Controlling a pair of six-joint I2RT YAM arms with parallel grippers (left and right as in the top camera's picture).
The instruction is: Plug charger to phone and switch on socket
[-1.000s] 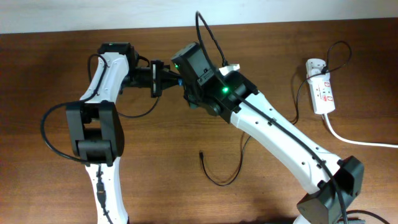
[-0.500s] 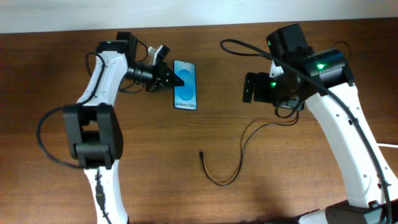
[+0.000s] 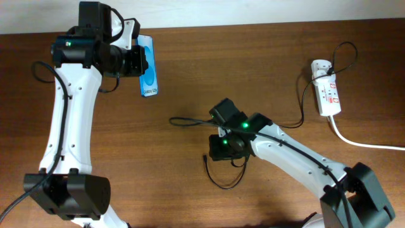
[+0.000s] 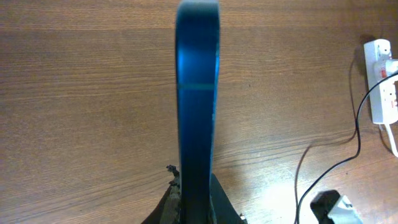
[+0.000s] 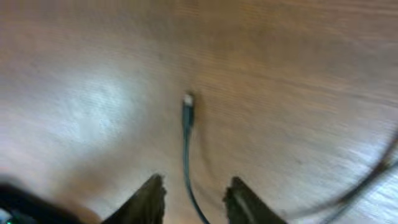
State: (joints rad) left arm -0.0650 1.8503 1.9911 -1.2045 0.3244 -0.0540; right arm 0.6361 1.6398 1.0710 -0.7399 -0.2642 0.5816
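The phone point(image 3: 149, 77) is off the table at the back left, blue screen showing, with my left gripper point(image 3: 139, 63) shut on the middle of one long side. In the left wrist view the phone point(image 4: 198, 106) stands edge-on, rising from my left gripper point(image 4: 195, 208). The charger cable point(image 3: 223, 185) loops on the wood mid-table, its plug tip point(image 3: 204, 157) lying free. My right gripper point(image 3: 218, 152) hovers just right of that tip. In the blurred right wrist view the right gripper point(image 5: 194, 196) is open, with the charger cable point(image 5: 185, 155) running between its fingers and the plug tip point(image 5: 188, 101) ahead. The socket point(image 3: 328, 95) lies far right.
A white adapter point(image 3: 319, 66) sits at the socket's far end, and a thick white cord point(image 3: 361, 142) runs off to the right edge. The socket point(image 4: 380, 93) also shows at the right of the left wrist view. A pale wall borders the table's back edge.
My left gripper carried the phone, already in the air, back and left. My right arm swung from the right side down over the cable's plug end.
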